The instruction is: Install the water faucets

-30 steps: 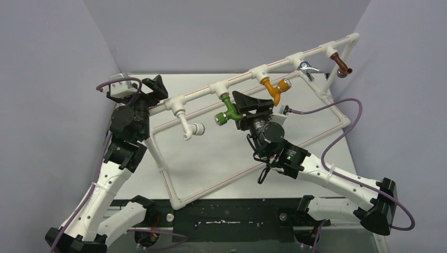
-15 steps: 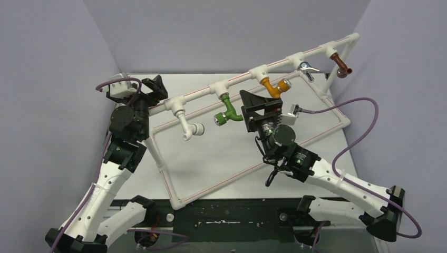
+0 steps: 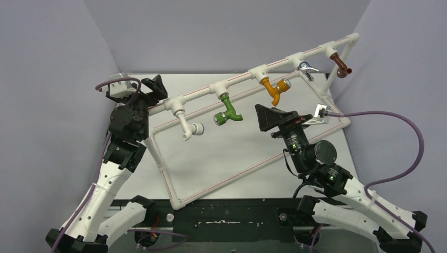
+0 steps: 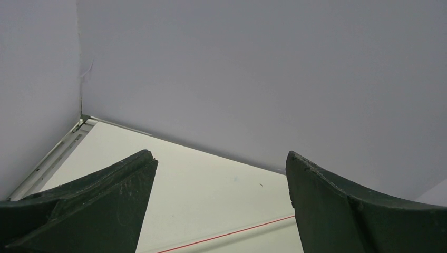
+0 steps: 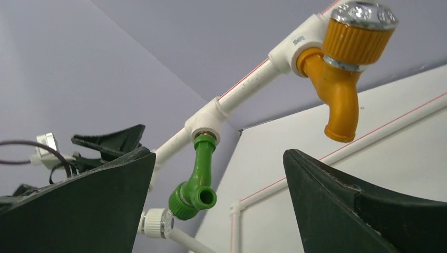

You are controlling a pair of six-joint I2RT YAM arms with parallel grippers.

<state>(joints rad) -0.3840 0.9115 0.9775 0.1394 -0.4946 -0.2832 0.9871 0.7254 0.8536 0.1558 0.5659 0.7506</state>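
Note:
Five water faucets hang from the top pipe of the white pipe frame: white, green, orange, silver and brown. My right gripper stands open and empty, a short way right of the green faucet. In the right wrist view the green faucet shows between the spread fingers of that gripper, apart from them, with the orange faucet above. My left gripper is open at the pipe's left end, and its wrist view shows nothing gripped.
The frame's lower rectangle lies across the white table. Grey walls close in at the back and on both sides. A red-striped pipe runs low between the left fingers. A purple cable loops from the right wrist.
The right gripper has opened off the green faucet and drawn back to the right. The green faucet stays hanging on the pipe. The left arm has not moved.

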